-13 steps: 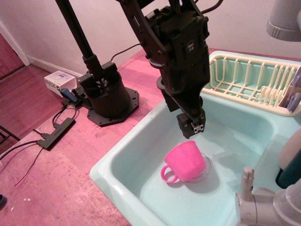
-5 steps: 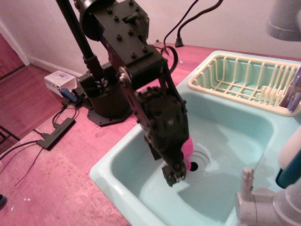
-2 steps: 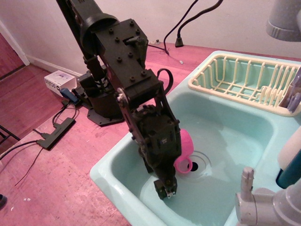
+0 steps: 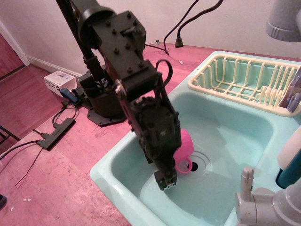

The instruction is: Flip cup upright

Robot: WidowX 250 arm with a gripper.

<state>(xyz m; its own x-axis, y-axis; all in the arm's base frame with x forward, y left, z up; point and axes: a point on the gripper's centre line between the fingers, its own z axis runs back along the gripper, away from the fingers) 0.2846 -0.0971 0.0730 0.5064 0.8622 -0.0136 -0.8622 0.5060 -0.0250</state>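
The pink cup (image 4: pixel 187 143) is in the teal sink (image 4: pixel 235 127), mostly hidden behind my black arm. Only part of its side and its loop handle (image 4: pixel 183 165), which points downward, show. It looks tipped rather than standing on its rim, just left of the drain (image 4: pixel 203 165). My gripper (image 4: pixel 166 181) points down into the front of the sink, below and left of the cup. Its fingers look pressed together with nothing between the tips. I cannot tell whether the arm touches the cup.
A cream dish rack (image 4: pixel 244 80) sits at the back right of the sink. A grey faucet (image 4: pixel 263 205) stands at the front right, with a dark bottle (image 4: pixel 289 169) beside it. The arm's base (image 4: pixel 106 101), a power strip (image 4: pixel 56 133) and cables lie on the pink tabletop at left.
The cup stood upside down by the drain with the gripper above it. The arm swung down and left in front of it, the cup tipped, and the gripper has just risen slightly.
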